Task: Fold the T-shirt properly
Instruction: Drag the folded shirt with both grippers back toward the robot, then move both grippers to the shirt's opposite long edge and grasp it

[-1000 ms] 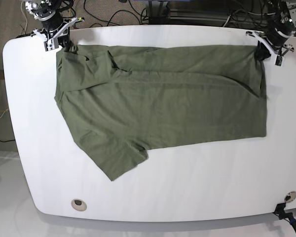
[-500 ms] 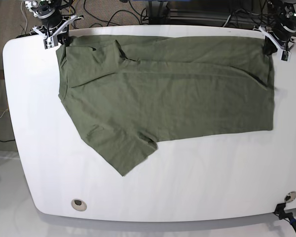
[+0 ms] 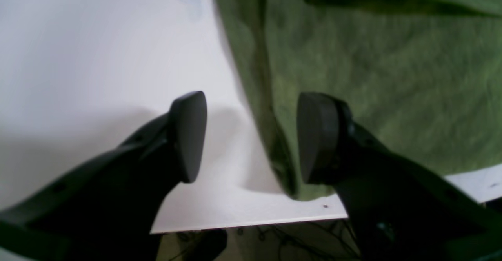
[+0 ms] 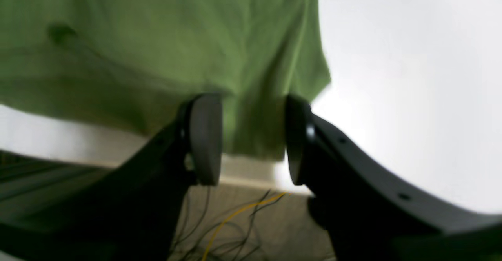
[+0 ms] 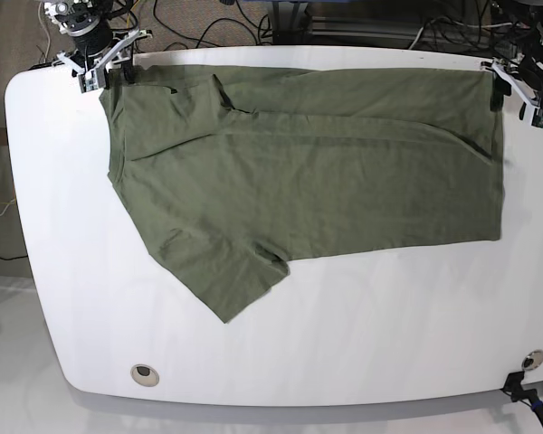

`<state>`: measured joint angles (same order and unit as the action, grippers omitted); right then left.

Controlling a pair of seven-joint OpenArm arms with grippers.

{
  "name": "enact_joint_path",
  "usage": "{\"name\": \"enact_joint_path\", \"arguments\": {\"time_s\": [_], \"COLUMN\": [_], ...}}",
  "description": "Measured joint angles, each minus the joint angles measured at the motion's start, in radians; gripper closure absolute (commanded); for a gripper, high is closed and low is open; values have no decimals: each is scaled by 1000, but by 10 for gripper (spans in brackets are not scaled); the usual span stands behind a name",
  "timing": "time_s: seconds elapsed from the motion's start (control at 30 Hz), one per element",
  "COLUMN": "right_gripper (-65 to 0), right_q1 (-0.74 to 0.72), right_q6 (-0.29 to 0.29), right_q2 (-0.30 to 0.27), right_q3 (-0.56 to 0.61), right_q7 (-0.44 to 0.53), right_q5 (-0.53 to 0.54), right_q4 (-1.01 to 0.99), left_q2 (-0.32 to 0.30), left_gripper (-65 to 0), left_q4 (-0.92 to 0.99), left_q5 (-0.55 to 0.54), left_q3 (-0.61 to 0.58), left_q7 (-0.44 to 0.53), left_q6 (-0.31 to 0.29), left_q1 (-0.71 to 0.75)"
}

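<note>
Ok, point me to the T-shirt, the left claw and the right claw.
T-shirt (image 5: 326, 172): base view, on the flat middle of the body.
left claw (image 3: 251, 137): left wrist view, midway between its open fingertips.
right claw (image 4: 251, 139): right wrist view, midway between its open fingertips.

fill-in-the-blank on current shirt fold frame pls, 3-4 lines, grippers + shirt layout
1. Both the left gripper and the right gripper have their jaws ____.
2. The T-shirt lies on a ____ table.
3. In the base view, one sleeve points toward the table's ____ edge.
4. In the right wrist view, the shirt's corner shows ____ the two fingertips.

Missing words: open; white; near; between
</note>
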<state>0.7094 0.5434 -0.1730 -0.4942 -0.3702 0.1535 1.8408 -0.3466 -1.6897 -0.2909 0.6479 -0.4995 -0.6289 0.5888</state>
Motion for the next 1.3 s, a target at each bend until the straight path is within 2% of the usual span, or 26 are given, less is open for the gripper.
{"name": "enact_joint_path", "arguments": {"time_s": [0.17,0.27,0.33,0.43,0.5,0.67,0.93,1.13,1.2,1.3], "right_gripper": [-255,-255,-255,-256,-256,-256,-256,-255,-256,-258], "right_q1": [-46,-104,-161,-260,-318,-479,-711,-837,-868,-930], "right_q6": [0,3,8,1,3,0,0,3,3,1], "right_q2": [-2,-3,-14,-27,-26,-29,-25,-58,-60,-67], "right_q3": [0,-3,-2,-2,2,2,3,103,106,108], "right_q7": [-1,-9,-62,-87,-101,-159,-166,-156,-144,-134], "right_q5": [0,0,0,0,5,2,0,1,1,-2], "right_q4": [59,63,61,53,42,-61,-311,-477,-521,-612], "left_q2": [1,4,2,6,8,0,-1,-9,-11,-14], "left_gripper": [-345,-345,-344,-344,-344,-344,-344,-344,-344,-344], "left_q4": [-84,-97,-97,-76,-38,61,294,492,554,652], "left_q5": [-4,-1,-2,-2,5,9,5,22,69,115], "left_q3": [18,18,15,-2,-27,-72,-120,-126,-126,-124], "left_q7": [2,-6,-2,-19,-62,-77,-77,-76,-60,18], "left_q6": [0,0,-4,0,-4,5,6,2,7,5], "left_q1": [-39,-113,-164,-245,-310,-429,-606,-738,-782,-830]}}
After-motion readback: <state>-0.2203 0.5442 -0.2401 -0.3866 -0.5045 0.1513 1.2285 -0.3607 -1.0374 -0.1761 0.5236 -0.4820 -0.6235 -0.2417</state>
